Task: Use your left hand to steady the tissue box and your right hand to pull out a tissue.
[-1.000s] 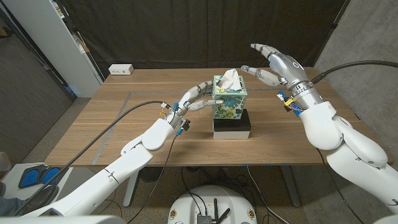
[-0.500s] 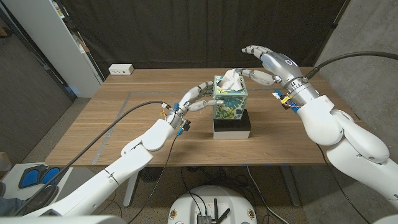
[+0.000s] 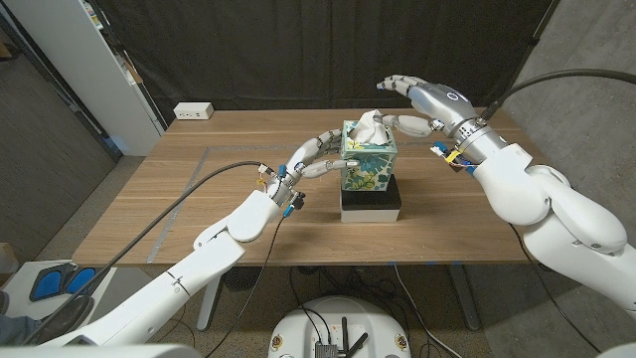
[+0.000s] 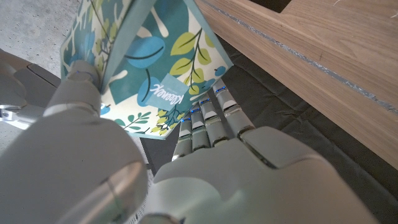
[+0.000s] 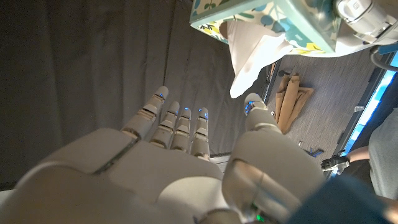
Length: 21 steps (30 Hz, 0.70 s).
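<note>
Here the Kleenex tissue box (image 3: 369, 159) is steadied on a black-and-white block (image 3: 370, 202) by the left hand (image 3: 313, 156), fingers pressed to its side. Right hand (image 3: 421, 104), fingers spread & empty, is just beside the upright tissue (image 3: 368, 125), which lies toward its fingertips.

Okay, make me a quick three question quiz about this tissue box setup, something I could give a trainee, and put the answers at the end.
1. True or false: the right hand already grips the tissue.
2. Which hand holds the tissue box? A) left hand B) right hand C) both hands
3. Fill in: the tissue box stands on a black and white ____, not straight on the wooden table.

Key
1. False. The right hand is open beside the tissue, fingers spread, with nothing in it; the right wrist view shows a gap between its fingertips and the tissue.
2. A. The left wrist view shows its fingers and thumb against the box's sides.
3. Block.
</note>
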### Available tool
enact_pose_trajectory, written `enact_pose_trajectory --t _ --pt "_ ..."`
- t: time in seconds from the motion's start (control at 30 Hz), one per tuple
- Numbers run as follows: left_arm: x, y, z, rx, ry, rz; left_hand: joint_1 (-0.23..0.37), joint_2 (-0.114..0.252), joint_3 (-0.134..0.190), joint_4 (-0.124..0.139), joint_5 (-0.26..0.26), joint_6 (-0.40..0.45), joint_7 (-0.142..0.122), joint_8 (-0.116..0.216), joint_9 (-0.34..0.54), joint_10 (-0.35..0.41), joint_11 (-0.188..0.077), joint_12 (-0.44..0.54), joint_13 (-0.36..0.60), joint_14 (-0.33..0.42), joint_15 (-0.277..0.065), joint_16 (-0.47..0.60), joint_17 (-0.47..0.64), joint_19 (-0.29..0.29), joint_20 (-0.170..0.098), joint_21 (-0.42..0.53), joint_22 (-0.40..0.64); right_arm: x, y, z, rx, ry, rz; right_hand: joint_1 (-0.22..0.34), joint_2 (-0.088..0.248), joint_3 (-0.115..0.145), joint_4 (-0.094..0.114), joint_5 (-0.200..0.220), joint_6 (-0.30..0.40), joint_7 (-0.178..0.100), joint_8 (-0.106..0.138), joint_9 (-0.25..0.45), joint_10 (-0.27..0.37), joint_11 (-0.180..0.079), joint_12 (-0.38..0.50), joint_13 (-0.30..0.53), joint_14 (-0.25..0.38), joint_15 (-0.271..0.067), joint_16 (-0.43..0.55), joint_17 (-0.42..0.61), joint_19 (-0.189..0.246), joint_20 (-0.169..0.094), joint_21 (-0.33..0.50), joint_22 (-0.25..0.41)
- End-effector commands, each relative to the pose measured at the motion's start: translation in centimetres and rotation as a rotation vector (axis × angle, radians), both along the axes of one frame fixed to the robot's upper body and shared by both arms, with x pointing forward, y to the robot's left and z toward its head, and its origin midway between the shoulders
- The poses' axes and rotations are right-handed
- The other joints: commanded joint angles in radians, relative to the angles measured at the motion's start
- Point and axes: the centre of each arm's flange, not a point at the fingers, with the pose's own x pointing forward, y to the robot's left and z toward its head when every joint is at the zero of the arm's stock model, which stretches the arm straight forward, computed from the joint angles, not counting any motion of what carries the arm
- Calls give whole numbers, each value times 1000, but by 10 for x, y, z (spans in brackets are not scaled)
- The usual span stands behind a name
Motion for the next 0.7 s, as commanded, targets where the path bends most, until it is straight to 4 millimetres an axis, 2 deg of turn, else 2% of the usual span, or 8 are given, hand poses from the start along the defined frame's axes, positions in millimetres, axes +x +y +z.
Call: enact_pose_trajectory --t 0.03,0.4,0.7 --pt "-3 -1 1 6 -5 0 155 160 -2 -1 7 13 16 2 3 6 -1 -5 5 6 -6 1 3 9 1 4 4 0 5 3 -56 10 -27 28 -3 10 -2 7 12 -14 6 2 1 -7 -1 4 1 -7 1 3 11 -2 -1 2" --pt "-4 0 -2 0 3 3 154 162 -4 1 7 15 14 2 4 3 -3 -7 7 6 -6 0 2 6 4 3 4 2 9 2 -76 40 -44 74 -16 19 -2 14 33 -13 9 3 -12 -10 -4 4 -4 -15 0 3 16 -9 -2 1" --pt "-3 -1 -2 -2 6 1 155 165 -4 1 8 15 13 1 5 5 -4 -7 8 6 -5 -1 2 3 6 2 4 2 13 4 -109 59 -45 109 -29 23 3 19 68 -4 17 3 -28 -4 -7 5 -17 -7 -4 4 10 -6 -7 1"
